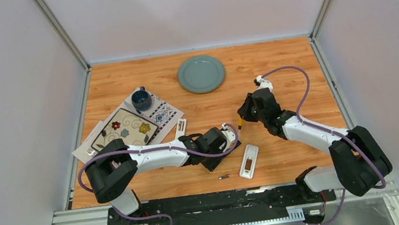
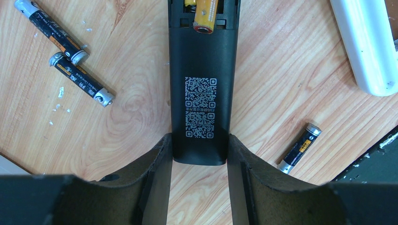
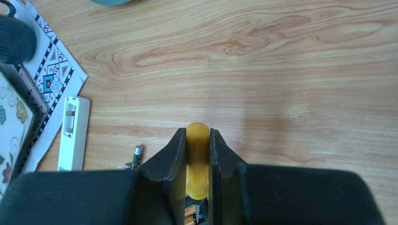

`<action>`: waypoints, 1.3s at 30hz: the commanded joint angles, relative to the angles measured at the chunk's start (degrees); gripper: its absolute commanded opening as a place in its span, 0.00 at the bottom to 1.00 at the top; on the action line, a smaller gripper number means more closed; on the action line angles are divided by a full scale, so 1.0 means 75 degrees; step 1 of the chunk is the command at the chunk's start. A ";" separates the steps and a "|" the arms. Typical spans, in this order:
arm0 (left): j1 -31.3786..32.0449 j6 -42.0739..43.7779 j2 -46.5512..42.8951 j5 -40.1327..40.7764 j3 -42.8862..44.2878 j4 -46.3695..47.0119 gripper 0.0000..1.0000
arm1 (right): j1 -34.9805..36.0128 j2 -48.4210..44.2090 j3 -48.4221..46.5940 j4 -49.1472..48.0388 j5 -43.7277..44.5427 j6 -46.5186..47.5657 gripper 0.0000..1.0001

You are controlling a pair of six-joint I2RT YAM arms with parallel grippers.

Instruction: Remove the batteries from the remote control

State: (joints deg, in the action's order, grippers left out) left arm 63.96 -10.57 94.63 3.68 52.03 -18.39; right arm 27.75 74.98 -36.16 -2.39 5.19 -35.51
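Loose cells: one battery [image 1: 224, 176] lies on the worktop [image 1: 275, 78] nearest the bases, beside a white remote [image 1: 249, 160]; two more batteries [image 2: 82, 79] lie left of the black remote.
Left tool [image 2: 199, 147]: half-closed, clamping the near end of the black remote [image 2: 199, 70], which lies back-up.
Cell to unload: an orange battery [image 2: 206, 14] sits in the open compartment at the remote's far end.
Handling: likely light, rigid, smooth and prone to rolling; best levered up at the end away from the spring.
Right tool [image 3: 197, 136]: narrow, pinching the yellow screwdriver [image 3: 197, 173] just beyond the remote.
Far side: mug [image 1: 141, 99] and plate [image 1: 201, 74], well apart.
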 commanded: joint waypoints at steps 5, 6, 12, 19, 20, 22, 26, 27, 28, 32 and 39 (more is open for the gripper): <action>-0.0033 -0.0056 0.0203 -0.0128 0.0024 -0.0091 0.00 | -0.0020 0.0666 -0.0230 -0.0324 -0.0070 0.0036 0.00; -0.0032 -0.0067 0.0191 -0.0128 0.0024 -0.0091 0.00 | -0.0020 0.0678 -0.0194 -0.0395 -0.0210 -0.0011 0.00; -0.0032 -0.0091 0.0168 -0.0128 -0.0047 -0.0079 0.00 | 0.0167 0.0702 -0.0089 -0.0548 -0.0434 -0.0164 0.00; -0.0044 -0.0138 0.0191 -0.0128 -0.0035 -0.0032 0.00 | 0.0390 0.0679 -0.0006 -0.0759 -0.0973 -0.0503 0.00; -0.0033 -0.0138 0.0203 -0.0128 -0.0035 -0.0020 0.00 | 0.0460 0.0678 -0.0006 -0.0840 -0.1020 -0.0550 0.00; -0.0033 -0.0150 0.0215 -0.0128 -0.0035 -0.0020 0.00 | 0.0542 0.0690 -0.0018 -0.0923 -0.1161 -0.0691 0.00; -0.0032 -0.0161 0.0215 -0.0139 -0.0035 -0.0009 0.00 | 0.0718 0.0784 -0.0123 -0.1098 -0.1266 -0.0867 0.00; -0.0032 -0.0161 0.0215 -0.0139 -0.0035 -0.0009 0.00 | 0.0730 0.0795 -0.0147 -0.1122 -0.1301 -0.0867 0.00; -0.0032 -0.0173 0.0215 -0.0139 -0.0035 -0.0009 0.00 | 0.0742 0.0796 -0.0170 -0.1122 -0.1313 -0.0891 0.00; -0.0044 -0.0173 0.0180 -0.0128 -0.0047 -0.0032 0.00 | 0.0753 0.0539 -0.0252 -0.0842 -0.1091 -0.0844 0.00; -0.0032 -0.0197 0.0074 -0.0034 -0.0094 -0.0102 0.00 | 0.0555 -0.0083 -0.0171 -0.0361 -0.0306 -0.0493 0.00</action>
State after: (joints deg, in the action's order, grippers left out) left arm 63.96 -10.83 94.63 3.73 52.03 -18.35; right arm 32.95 77.71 -36.38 -5.41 -1.23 -40.62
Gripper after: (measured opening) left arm 0.493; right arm 0.176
